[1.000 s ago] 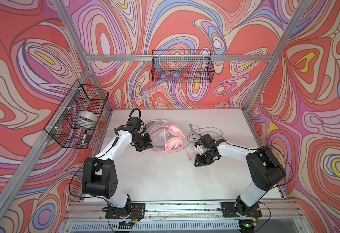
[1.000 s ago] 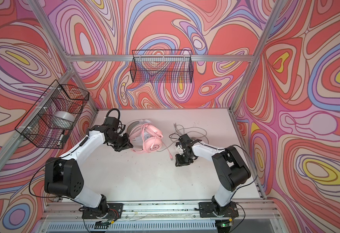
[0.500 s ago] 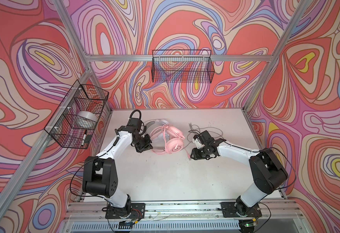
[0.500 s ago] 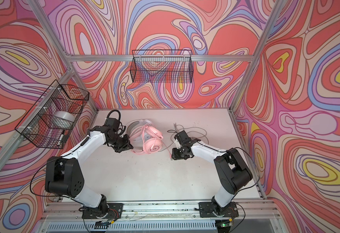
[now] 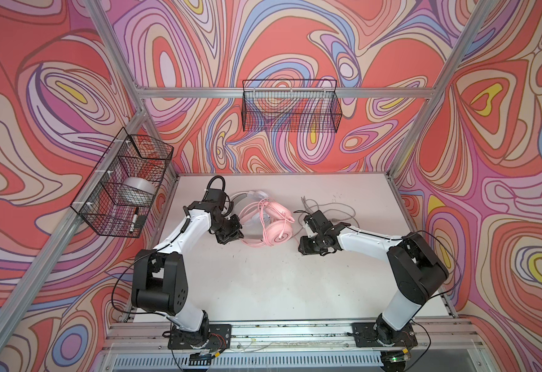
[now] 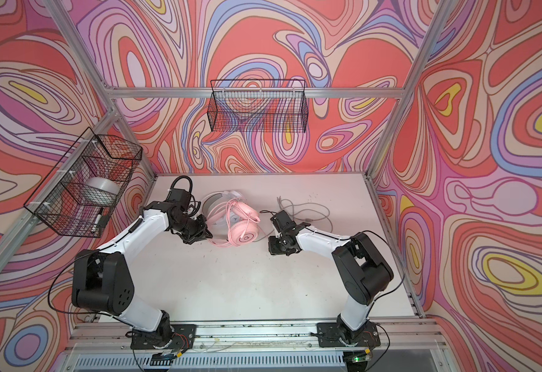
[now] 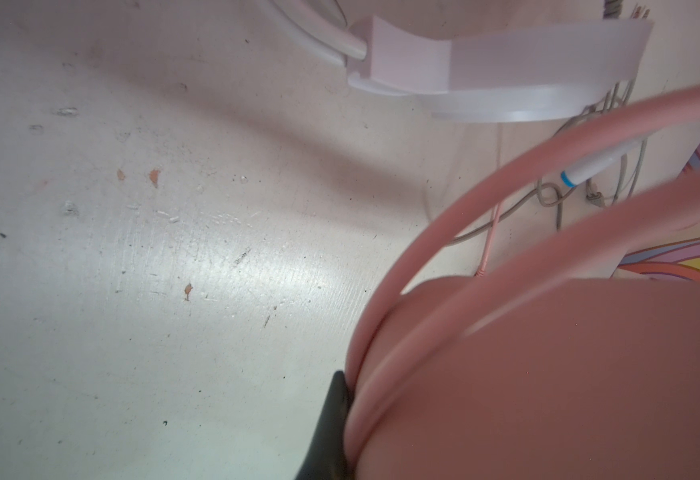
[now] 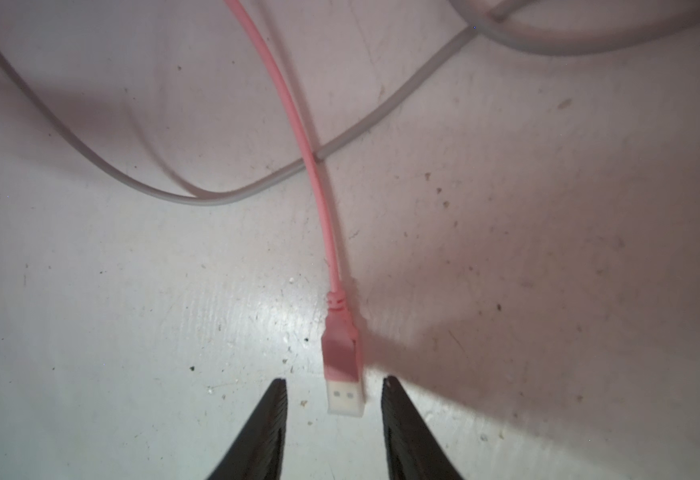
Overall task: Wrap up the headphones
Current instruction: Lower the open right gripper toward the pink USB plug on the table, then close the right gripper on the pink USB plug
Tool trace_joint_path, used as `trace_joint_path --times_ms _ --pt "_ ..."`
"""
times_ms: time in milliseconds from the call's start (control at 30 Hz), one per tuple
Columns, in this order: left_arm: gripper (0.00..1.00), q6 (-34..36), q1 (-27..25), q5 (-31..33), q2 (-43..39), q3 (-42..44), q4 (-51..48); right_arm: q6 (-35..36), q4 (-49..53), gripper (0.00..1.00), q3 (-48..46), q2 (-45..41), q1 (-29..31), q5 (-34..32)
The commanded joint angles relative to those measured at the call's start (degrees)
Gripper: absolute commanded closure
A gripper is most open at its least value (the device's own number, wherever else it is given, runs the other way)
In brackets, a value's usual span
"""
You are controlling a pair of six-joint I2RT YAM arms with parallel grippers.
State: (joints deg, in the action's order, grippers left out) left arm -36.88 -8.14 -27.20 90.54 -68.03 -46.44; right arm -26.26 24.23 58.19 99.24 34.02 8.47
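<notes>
The pink headphones (image 5: 274, 225) lie at mid-table, their cable wound round the ear cup. They rest against the white headphones (image 5: 250, 199) behind them. My left gripper (image 5: 232, 236) is shut on the pink headband's lower edge; the left wrist view shows one black finger (image 7: 329, 415) pressed against the pink band (image 7: 443, 257). My right gripper (image 8: 333, 386) is open, low over the table. The pink cable's USB plug (image 8: 342, 361) lies flat between its fingertips, touching neither. The grey cable (image 8: 256, 187) loops beyond it, passing under the pink cable.
The grey cable (image 5: 330, 209) sprawls in loose loops behind my right gripper (image 5: 305, 246). A wire basket (image 5: 124, 190) on the left wall holds a tape roll and a marker. Another wire basket (image 5: 290, 109) hangs on the back wall.
My right gripper has slid left toward the pink headphones to straddle the pink plug, and its jaws have widened slightly. The left arm and both headsets have stayed put.
</notes>
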Motion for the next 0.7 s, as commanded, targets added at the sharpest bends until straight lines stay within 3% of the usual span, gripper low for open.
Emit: trace_joint_path --times_ms 0,433,667 --pt "1.00 -0.2 0.4 -3.1 -0.1 0.0 1.8 -1.9 1.2 0.60 1.5 1.7 0.6 -3.1" --pt "1.00 0.0 0.4 -3.2 0.0 0.1 1.6 -1.2 5.7 0.63 4.4 6.5 1.4 -4.5" --pt "1.00 0.0 0.4 -3.0 0.0 -0.1 1.3 0.7 8.9 0.72 5.4 7.7 1.9 -5.5"
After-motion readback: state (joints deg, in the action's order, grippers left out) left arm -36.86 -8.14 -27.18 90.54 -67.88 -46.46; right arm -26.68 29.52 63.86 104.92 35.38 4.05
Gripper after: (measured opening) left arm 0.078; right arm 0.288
